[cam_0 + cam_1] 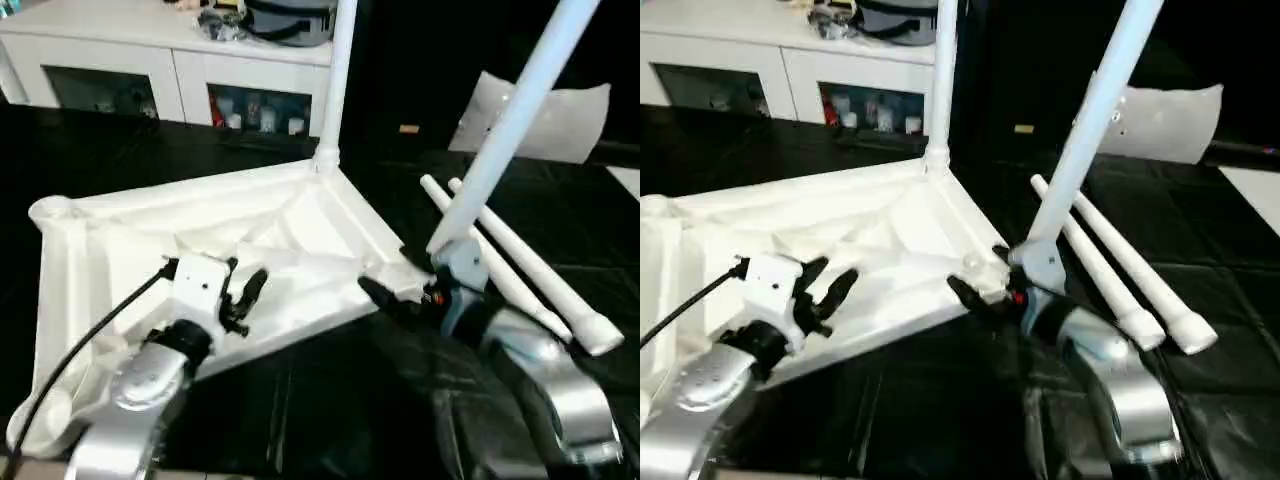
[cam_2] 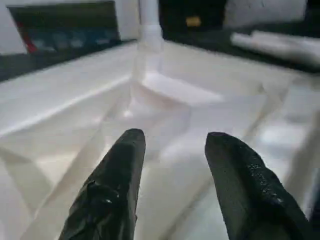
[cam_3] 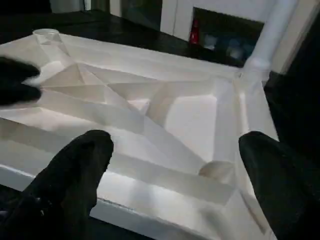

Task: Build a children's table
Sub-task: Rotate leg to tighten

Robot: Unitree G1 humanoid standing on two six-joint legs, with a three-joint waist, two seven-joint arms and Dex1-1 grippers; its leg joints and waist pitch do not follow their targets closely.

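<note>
White plastic table top (image 1: 250, 250) lies ribs-up on the dark surface (image 1: 330, 400) with two legs up and two loose legs (image 1: 520, 270) beside; looks light, stiff, slick, so grip ribs or rim; left gripper (image 2: 172, 165) and right gripper (image 3: 175, 170) jaws apart, empty.

table top (image 1: 300, 240) is showing white, with X-pattern ribs | legs (image 1: 520, 265) are showing white | work surface (image 1: 120, 160) is looking black | gripper fingers (image 2: 117, 190) are showing black | forearms (image 1: 550, 390) are shining silver | cabinet (image 1: 110, 50) is showing white
</note>
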